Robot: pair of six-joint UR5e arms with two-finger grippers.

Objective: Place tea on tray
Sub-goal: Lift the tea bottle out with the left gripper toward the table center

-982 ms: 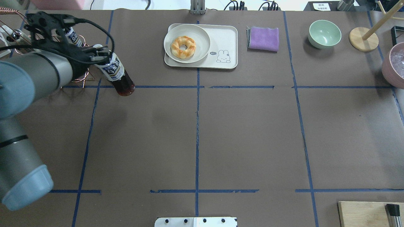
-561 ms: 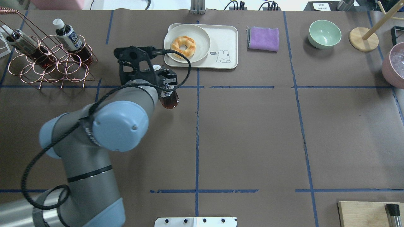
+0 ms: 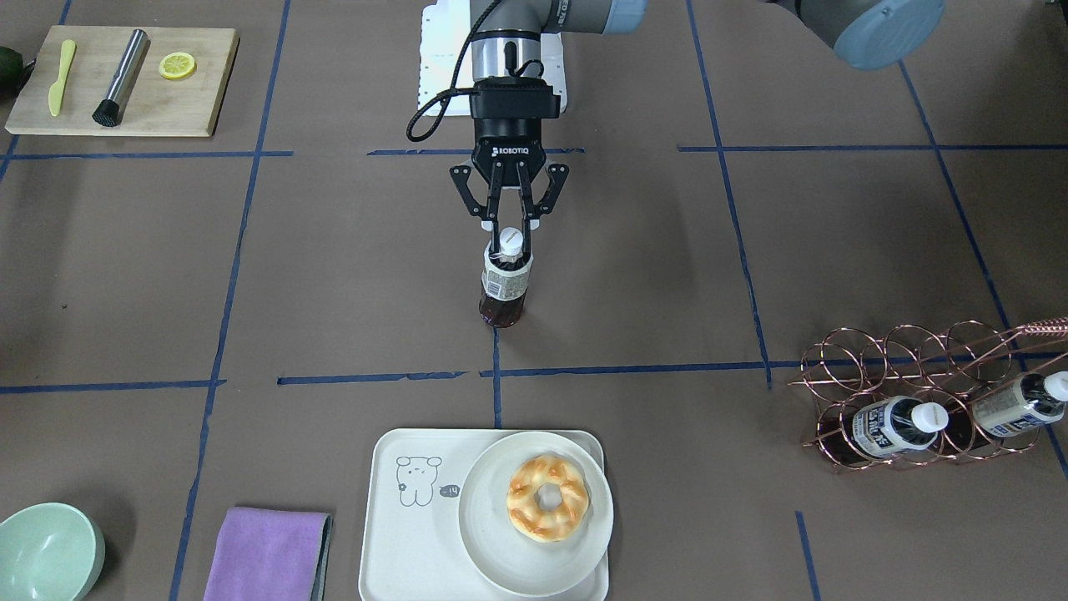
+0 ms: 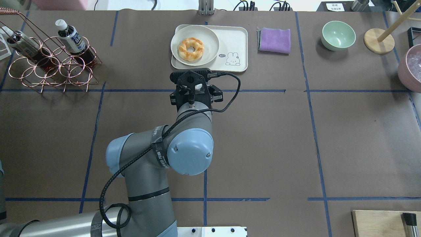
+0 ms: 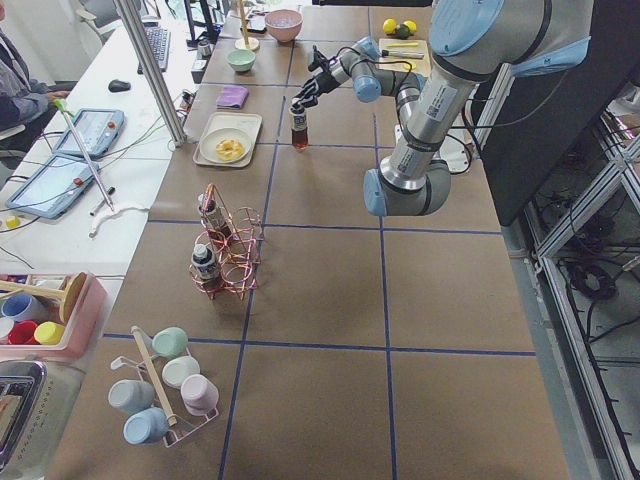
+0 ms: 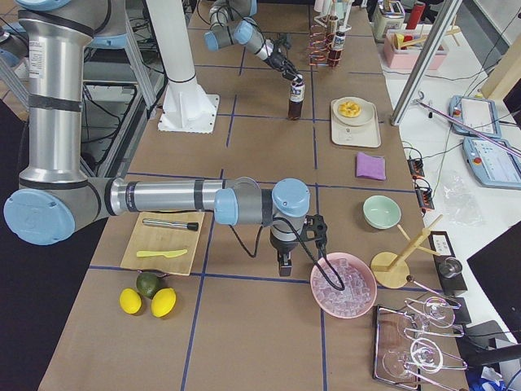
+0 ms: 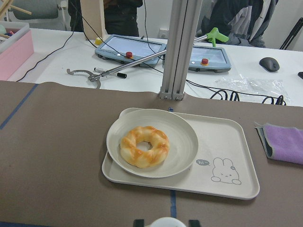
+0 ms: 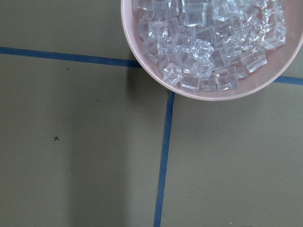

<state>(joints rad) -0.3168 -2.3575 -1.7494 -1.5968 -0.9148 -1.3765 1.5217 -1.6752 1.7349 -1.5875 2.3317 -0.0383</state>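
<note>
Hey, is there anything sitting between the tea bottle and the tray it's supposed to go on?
Nothing visible: only bare table lies between the tea in the left gripper and the tray. On the tray, a plate with a doughnut fills one half; the half with the rabbit drawing is free.

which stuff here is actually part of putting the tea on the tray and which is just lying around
Part of the job: the tea, held at its cap by the left hand; the tray.

Lying about: plate, donut, purple cloth, green bowl, wire rack with two more bottles, cutting board, ice bowl.
</note>
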